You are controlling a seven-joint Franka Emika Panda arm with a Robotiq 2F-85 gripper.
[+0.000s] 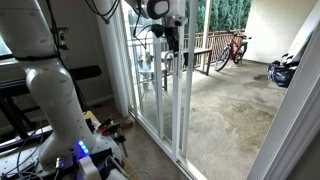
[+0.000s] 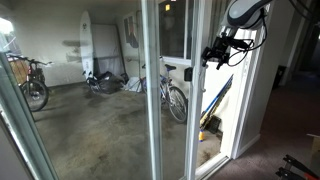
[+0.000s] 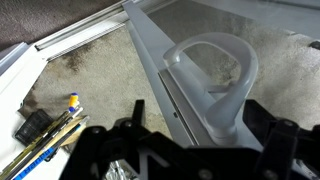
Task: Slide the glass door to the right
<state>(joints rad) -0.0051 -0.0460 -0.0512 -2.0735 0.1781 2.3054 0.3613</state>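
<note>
White handle [image 3: 214,42] on the glass door [image 3: 150,47], plain only in wrist view.

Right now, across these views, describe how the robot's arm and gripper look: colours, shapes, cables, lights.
The arm is glossy white with thick rounded links; a small blue light glows near its base. The gripper is black and blocky, and black cables loop from the wrist. No markings are legible.
</note>
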